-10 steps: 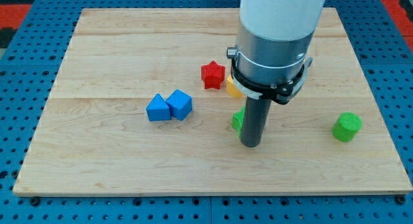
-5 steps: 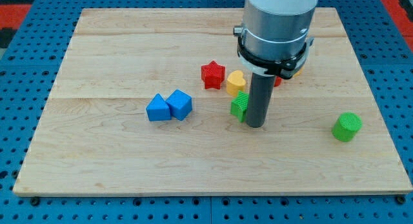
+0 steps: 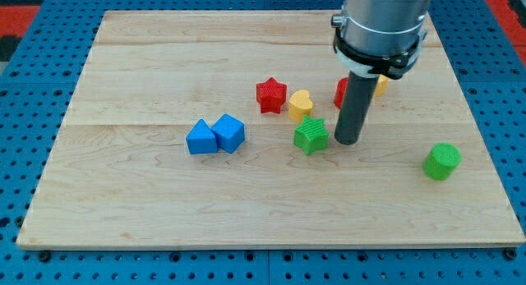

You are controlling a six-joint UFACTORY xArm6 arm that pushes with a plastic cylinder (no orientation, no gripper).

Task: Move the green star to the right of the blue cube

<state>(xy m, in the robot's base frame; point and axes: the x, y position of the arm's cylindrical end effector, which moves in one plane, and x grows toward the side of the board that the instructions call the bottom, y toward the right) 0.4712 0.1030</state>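
Observation:
The green star (image 3: pixel 311 135) lies near the middle of the wooden board (image 3: pixel 164 63), just below a yellow heart (image 3: pixel 300 104). The blue cube (image 3: pixel 229 133) sits to its left, touching another blue block (image 3: pixel 200 138) on its own left. My tip (image 3: pixel 346 142) rests on the board just to the right of the green star, a small gap apart from it. The rod rises from there to the arm's grey body at the view's top.
A red star (image 3: pixel 270 94) lies left of the yellow heart. A red block (image 3: pixel 341 92) and a yellow block (image 3: pixel 380 84) are partly hidden behind the rod. A green cylinder (image 3: pixel 442 161) stands at the right.
My tip has moved up and to the right, off the green star. The star slid a little upward and now shows in full. The other blocks have not moved.

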